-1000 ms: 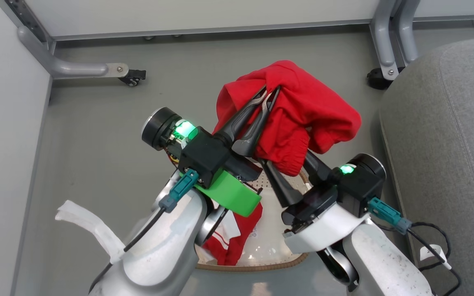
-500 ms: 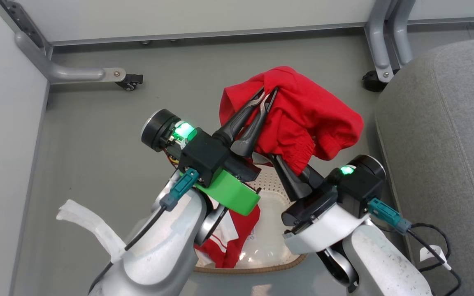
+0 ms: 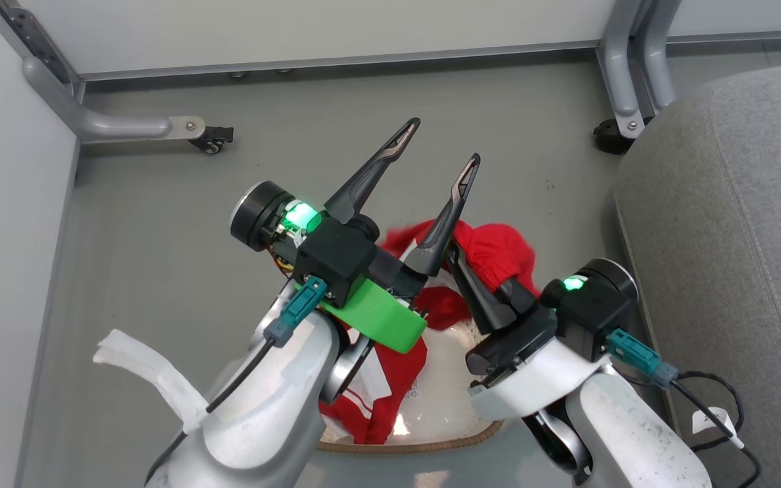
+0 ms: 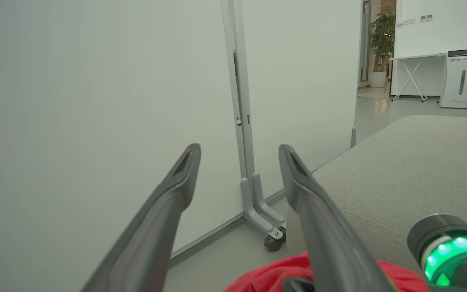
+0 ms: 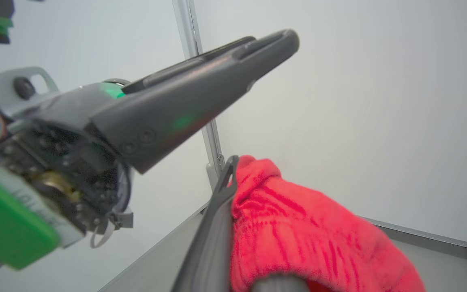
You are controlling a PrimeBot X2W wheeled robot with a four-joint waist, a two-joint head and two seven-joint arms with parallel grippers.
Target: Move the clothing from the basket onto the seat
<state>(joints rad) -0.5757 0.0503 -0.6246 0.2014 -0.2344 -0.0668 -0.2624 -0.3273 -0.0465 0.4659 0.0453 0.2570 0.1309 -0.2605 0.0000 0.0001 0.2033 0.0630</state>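
Note:
My left gripper [image 3: 442,142] stands open and empty above the floor, its fingers spread wide; the left wrist view shows the left gripper [image 4: 239,152] with nothing between its tips. Just below it, my right gripper [image 3: 462,257] is shut on a bunched red garment [image 3: 499,252] of the clothing, held over the basket. In the right wrist view the red garment [image 5: 298,235] drapes over my right gripper [image 5: 237,170]. A second red garment with white stripes [image 3: 390,379] lies in the cream basket [image 3: 417,444]. The grey seat [image 3: 736,203] is at the right.
Grey partition legs on castors stand at the far left [image 3: 207,142] and far right [image 3: 611,135]. White panels wall the back and left. A black cable [image 3: 709,386] hangs from my right wrist beside the seat. Grey floor [image 3: 160,237] lies left of the basket.
My left gripper has opened and let go of the red garment. The garment has dropped and now hangs lower, bunched on the shut right gripper over the basket.

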